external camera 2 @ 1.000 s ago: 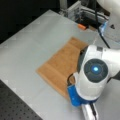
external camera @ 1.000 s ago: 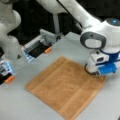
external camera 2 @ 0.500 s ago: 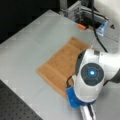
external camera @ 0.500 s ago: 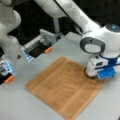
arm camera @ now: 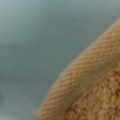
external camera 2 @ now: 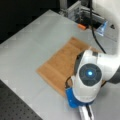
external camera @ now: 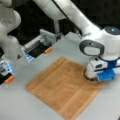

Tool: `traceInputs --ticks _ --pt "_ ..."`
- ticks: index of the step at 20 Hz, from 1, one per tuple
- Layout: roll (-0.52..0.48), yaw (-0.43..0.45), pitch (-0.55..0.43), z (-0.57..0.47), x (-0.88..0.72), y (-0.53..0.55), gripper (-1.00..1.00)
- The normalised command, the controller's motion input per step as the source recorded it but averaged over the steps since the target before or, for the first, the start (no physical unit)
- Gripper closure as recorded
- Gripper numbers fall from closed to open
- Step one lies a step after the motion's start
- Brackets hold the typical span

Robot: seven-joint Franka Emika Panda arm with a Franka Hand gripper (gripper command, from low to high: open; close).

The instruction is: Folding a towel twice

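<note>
Wrist view, nearest: towel [arm camera: 95, 82] hem fills lower right – a ribbed woven band running diagonally, bottom-centre to right edge, terry pile inside it; grey table [arm camera: 37, 37] beyond. No fingers show here.

Front views: towel [external camera: 62, 86] lies flat, unfolded, single layer on the table [external camera: 22, 107], set as a diamond w/ corners toward a front view's top, bottom, left and right. Roughly square, so no clear long axis; stripe bands run parallel to edges.

Gripper [external camera: 96, 77] is down at the towel's right corner, at cloth level, under the blue-and-white hand; in a front view it sits at the towel's [external camera 2: 58, 67] lower-right edge, gripper [external camera 2: 75, 100] hidden by the arm – finger state cannot be told.

Farther back: grey fixture w/ orange tab [external camera: 47, 50] off the table's far edge.
</note>
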Motion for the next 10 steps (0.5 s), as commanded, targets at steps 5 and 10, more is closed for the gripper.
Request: traceInputs --ticks 5,10 --pt "-0.136 -0.069 -0.064 -0.16 -0.34 0.02 1.0" --pt "-0.134 -0.094 -0.005 -0.16 -0.39 0.04 1.0"
